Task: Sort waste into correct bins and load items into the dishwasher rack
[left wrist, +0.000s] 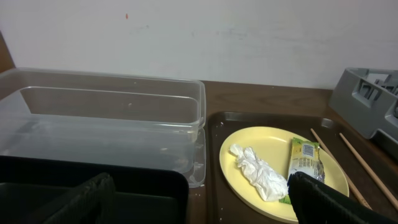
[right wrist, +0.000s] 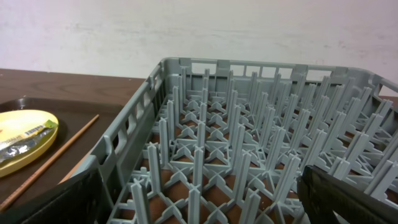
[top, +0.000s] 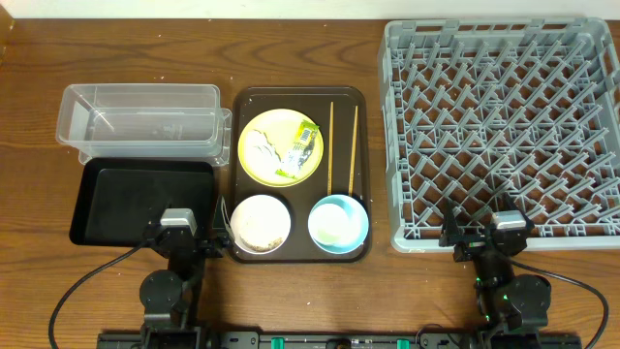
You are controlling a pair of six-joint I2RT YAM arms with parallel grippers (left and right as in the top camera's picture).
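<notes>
On the brown serving tray sit a yellow plate, two chopsticks, a white-pinkish bowl and a light blue bowl. The plate holds a green-and-white wrapper and a crumpled white lump. The clear tub and the black tray lie left. The grey rack is right. My left gripper is open and empty at the black tray's front edge. My right gripper is open and empty at the rack's front edge.
The wooden table runs under everything. The chopsticks lie lengthwise on the serving tray's right side, next to the rack's left wall. A white wall stands behind the table.
</notes>
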